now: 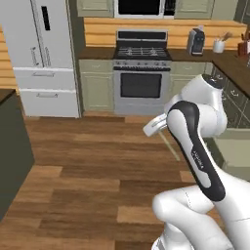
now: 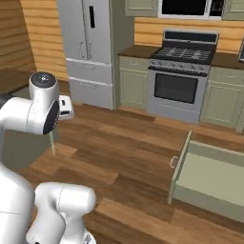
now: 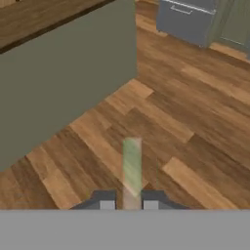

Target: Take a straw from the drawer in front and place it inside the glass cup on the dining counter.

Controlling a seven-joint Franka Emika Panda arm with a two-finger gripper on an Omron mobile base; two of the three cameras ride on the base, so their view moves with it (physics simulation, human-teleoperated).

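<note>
My gripper [image 3: 129, 205] is shut on the straw [image 3: 132, 165], a thin pale stick that points away from the fingertips toward the wooden floor. In the left base view the straw [image 1: 172, 147] slants down from the hand [image 1: 154, 126], above open floor. The right base view shows the straw [image 2: 51, 143] hanging below the hand at the left. The drawer [image 2: 180, 167] stands pulled open at the right, sage-green, with a small silver handle on its front. The dining counter [image 3: 44, 22] lies ahead to the upper left of the hand view, dark wood top over a sage-green base [image 3: 63, 83]. The glass cup is out of view.
A steel fridge [image 1: 44, 53] and a stove with an oven [image 1: 141, 73] line the far wall, with sage-green cabinets [image 1: 96, 88] between them. Wide wooden floor [image 1: 88, 166] lies between the arm and the counter's dark end [image 1: 12, 146]. A worktop with a coffee maker [image 1: 196, 41] runs along the right.
</note>
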